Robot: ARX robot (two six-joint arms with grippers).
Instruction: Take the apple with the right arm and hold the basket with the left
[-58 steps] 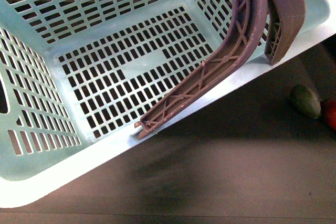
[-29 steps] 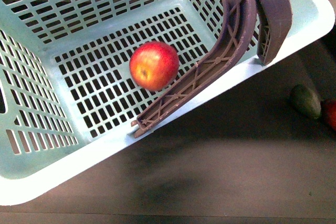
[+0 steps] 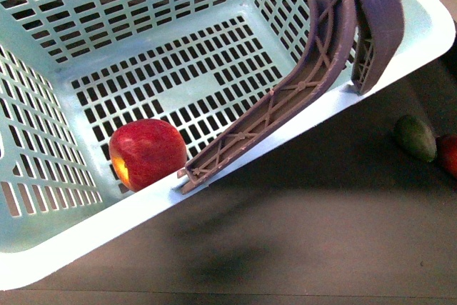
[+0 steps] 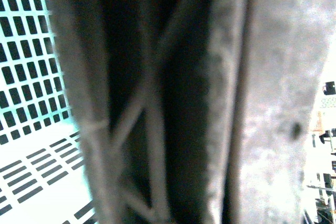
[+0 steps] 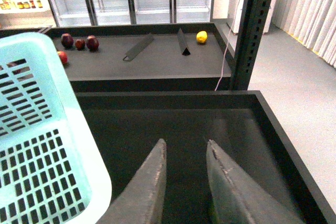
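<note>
The red apple (image 3: 146, 153), with a yellow patch on its left side, lies on the slotted floor of the turquoise basket (image 3: 178, 41), against the near wall by the foot of a brown-mauve handle (image 3: 300, 83). The basket is tilted. In the left wrist view the handle (image 4: 157, 103) fills the frame, blurred and very close, with my left gripper shut on it; its fingers do not show. My right gripper (image 5: 185, 144) is open and empty, beside the basket's rim (image 5: 79, 145) over a dark bin. Neither gripper appears in the front view.
A dark green oval fruit (image 3: 415, 138) and a darker red fruit (image 3: 448, 155) lie on the dark surface at the right. In the right wrist view, a dark post (image 5: 254, 30) stands ahead, with red fruits (image 5: 79, 42) and a yellow fruit (image 5: 201, 36) on a farther shelf.
The apple appeared in the basket half a second ago in mid-floor and has since moved down to the near-left corner. The basket shifted slightly.
</note>
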